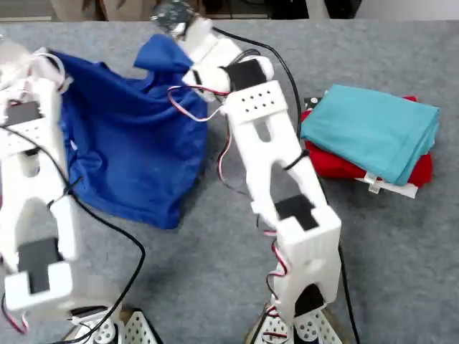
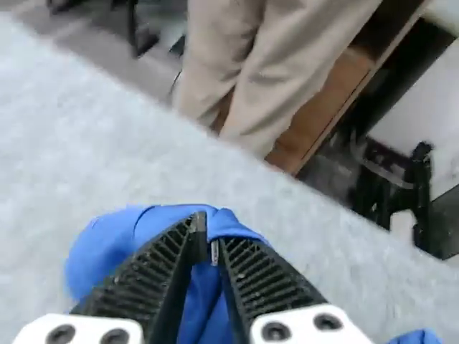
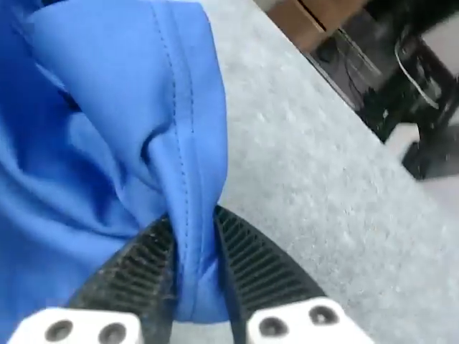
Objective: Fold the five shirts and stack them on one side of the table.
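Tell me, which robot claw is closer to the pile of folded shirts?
Right. The right gripper pinches the blue shirt near the table's middle, on the side toward the pile. The left gripper holds the shirt's opposite side.

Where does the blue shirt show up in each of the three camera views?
High view: blue shirt spread on the picture's left, between the arms.
Left wrist view: a bunched bit pinched in the left tool.
Right wrist view: a hemmed fold clamped in the right tool.
Shared landmark: the grey table.
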Robot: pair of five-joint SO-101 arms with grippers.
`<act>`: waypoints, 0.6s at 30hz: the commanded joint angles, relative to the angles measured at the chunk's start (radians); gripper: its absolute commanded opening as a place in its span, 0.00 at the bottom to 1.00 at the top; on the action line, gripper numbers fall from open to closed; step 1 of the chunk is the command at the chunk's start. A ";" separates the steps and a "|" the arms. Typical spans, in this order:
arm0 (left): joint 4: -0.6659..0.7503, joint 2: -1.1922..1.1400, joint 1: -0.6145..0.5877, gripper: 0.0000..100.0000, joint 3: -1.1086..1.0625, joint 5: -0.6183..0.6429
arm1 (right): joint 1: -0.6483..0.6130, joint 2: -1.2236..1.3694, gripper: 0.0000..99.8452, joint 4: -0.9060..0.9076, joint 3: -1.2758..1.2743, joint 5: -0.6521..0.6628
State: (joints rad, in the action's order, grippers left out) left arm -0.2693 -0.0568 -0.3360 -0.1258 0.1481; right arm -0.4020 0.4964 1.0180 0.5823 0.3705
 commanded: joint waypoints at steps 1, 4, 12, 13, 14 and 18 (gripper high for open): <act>0.199 -0.159 0.043 0.02 0.092 0.003 | 0.059 0.061 0.00 -0.130 -0.016 -0.034; 0.135 -0.323 0.074 0.02 0.249 0.000 | 0.087 0.147 0.00 -0.180 -0.008 -0.051; -0.502 -0.562 0.089 0.20 0.773 -0.015 | 0.119 0.289 0.00 -0.281 -0.024 -0.100; -0.609 -0.573 0.091 0.22 0.850 -0.043 | 0.125 0.295 0.00 -0.272 -0.013 -0.115; -0.692 -0.579 0.094 0.22 0.921 -0.066 | 0.125 0.289 0.00 -0.262 -0.001 -0.121; -0.890 -0.610 0.087 0.22 1.114 -0.097 | 0.159 0.288 0.00 -0.279 0.005 -0.120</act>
State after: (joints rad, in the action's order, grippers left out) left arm -1.0073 -0.6736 -0.2501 0.8071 0.0698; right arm -0.2808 0.7971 0.7649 0.5562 0.2631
